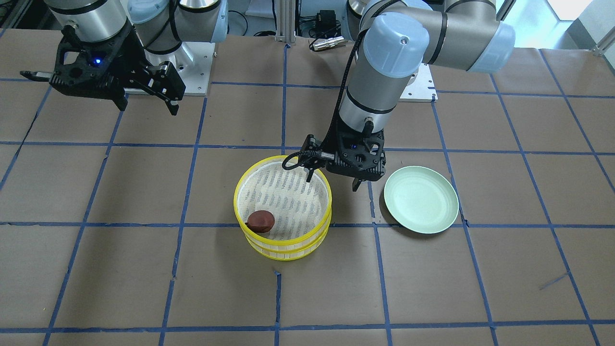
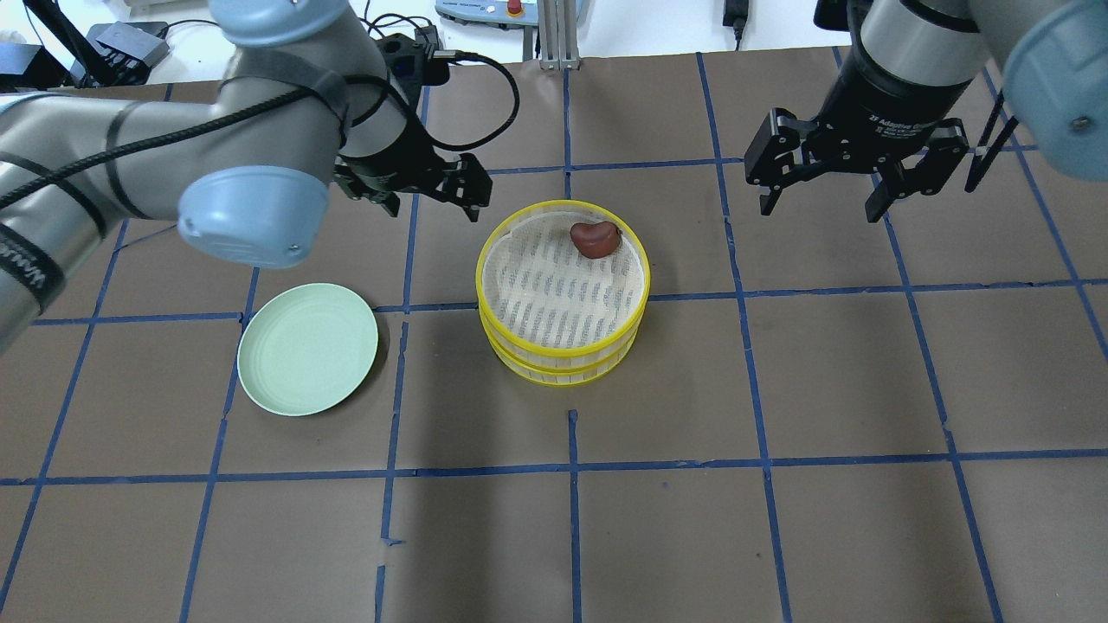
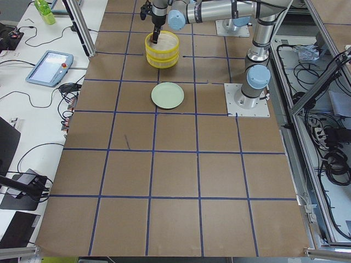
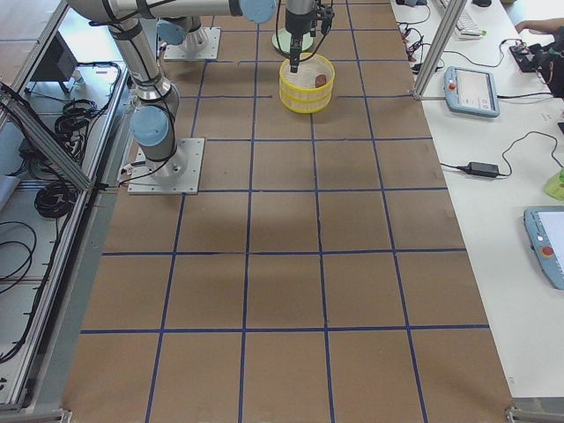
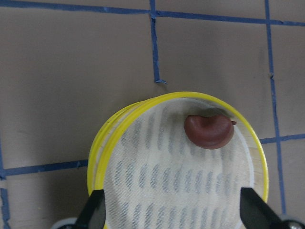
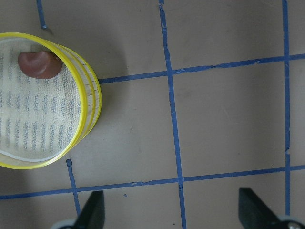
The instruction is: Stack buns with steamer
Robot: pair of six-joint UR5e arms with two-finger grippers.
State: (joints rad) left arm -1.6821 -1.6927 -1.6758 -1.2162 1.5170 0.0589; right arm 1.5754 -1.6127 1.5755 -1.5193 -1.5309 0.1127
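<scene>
Stack looks near done: brown bun [image 2: 595, 240] sits in top tier of steamer [image 2: 563, 368], white bun out of sight, left gripper [image 2: 433, 197] and right gripper [image 2: 818, 209] both spread, empty

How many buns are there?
1. The reddish-brown bun lies in the top steamer tray, near its rim. The green plate holds none. Another could be hidden in the lower tray.
</scene>
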